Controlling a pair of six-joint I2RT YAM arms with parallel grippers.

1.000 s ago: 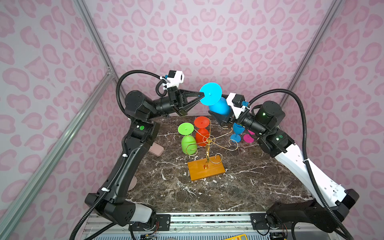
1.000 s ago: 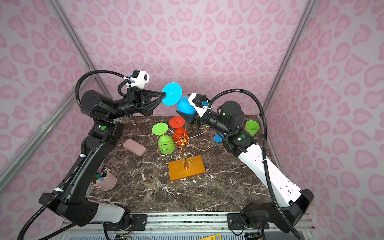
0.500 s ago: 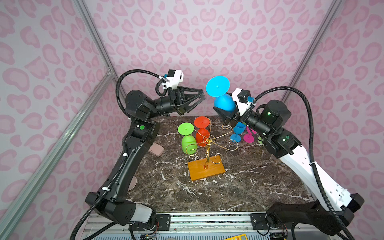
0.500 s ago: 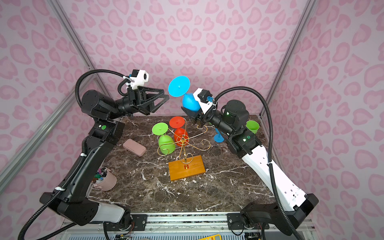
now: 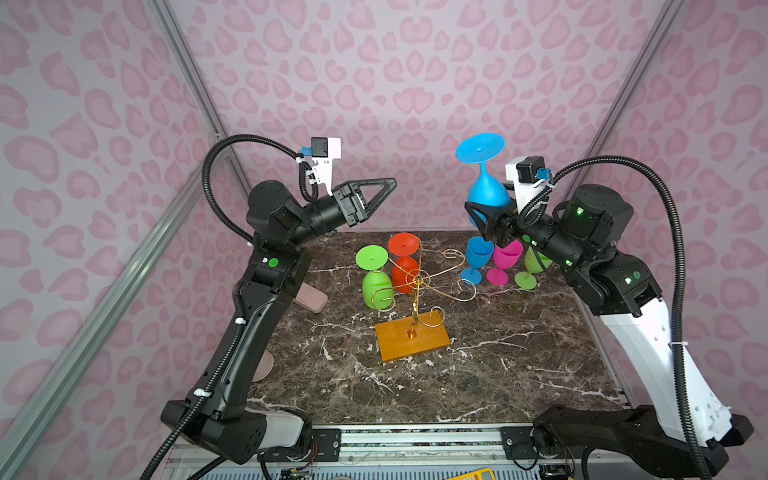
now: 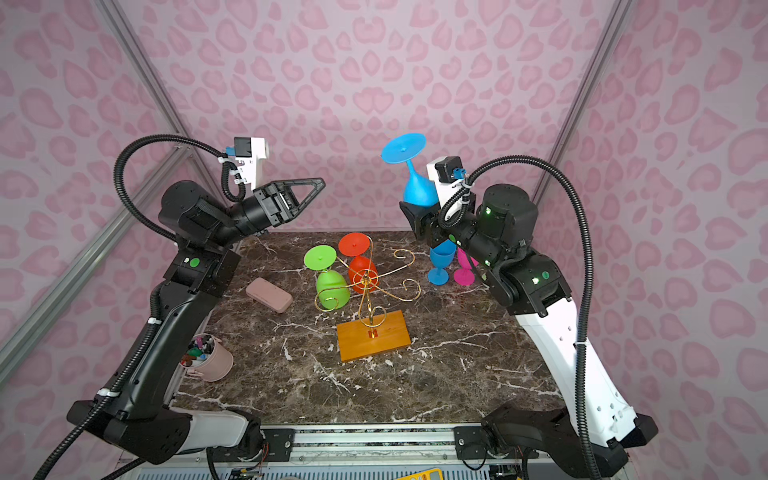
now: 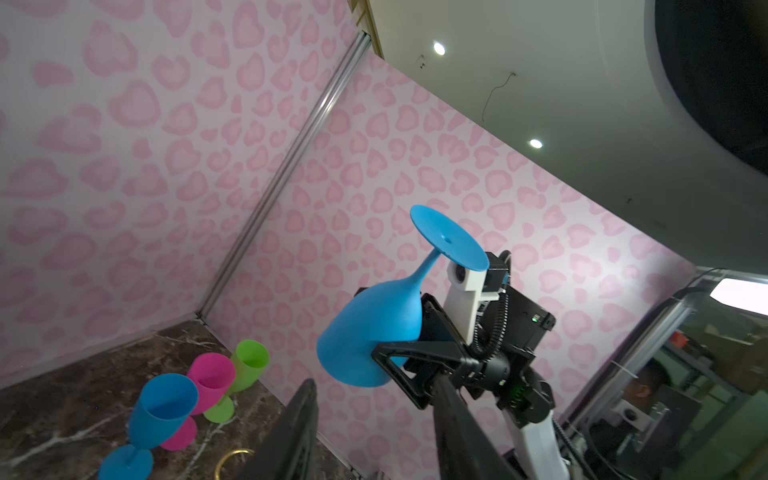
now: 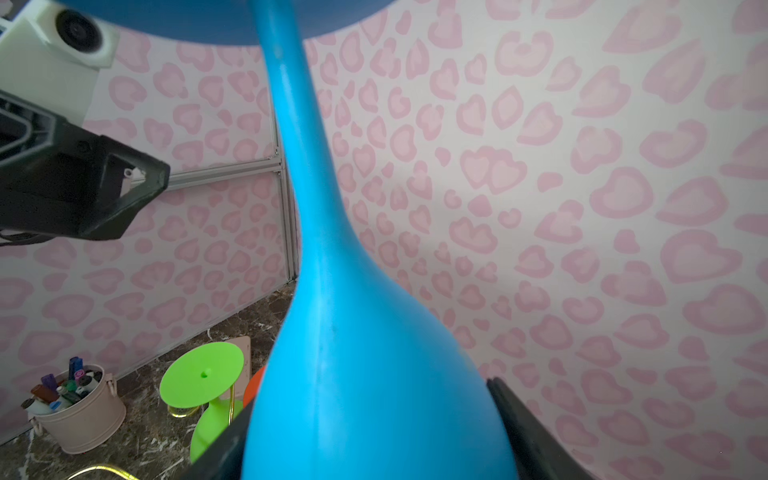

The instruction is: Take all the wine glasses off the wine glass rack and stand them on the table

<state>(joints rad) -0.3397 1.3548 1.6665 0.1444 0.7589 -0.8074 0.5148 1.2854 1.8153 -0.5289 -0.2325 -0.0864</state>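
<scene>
- Right claw [image 5: 485,211]: clamped on the bowl of the blue wine glass [image 5: 484,189], one finger on each side of the bowl.
- The glass is upside down, with its foot uppermost and its stem leaning a little toward the middle. The right wrist view shows bowl and stem close up.
- The glass is held in the air over the back right of the bench [image 5: 498,374], clear of the rack's wires.
- Left claw [image 5: 386,183]: fingers apart with nothing between them. It is raised over the back left and points toward the held glass with a wide gap between.
- Wine glass rack [image 5: 399,340]: stands mid-bench on its orange-brown base, gold scroll arms spread from the post.
- Two glasses hang upside down on the rack's far-left arms: a green glass [image 5: 376,286] and, beside it, a red glass [image 5: 405,270].
- Below the right claw, three glasses stand upright on the bench in a row: blue goblet [image 5: 478,251], pink goblet [image 5: 505,255] and green goblet [image 5: 536,261]. The last is partly hidden by the right arm.
- Left side of the bench: a pink case [image 6: 269,294] lies flat. Nearer the front edge is a pink pot [image 6: 210,361] holding markers.
</scene>
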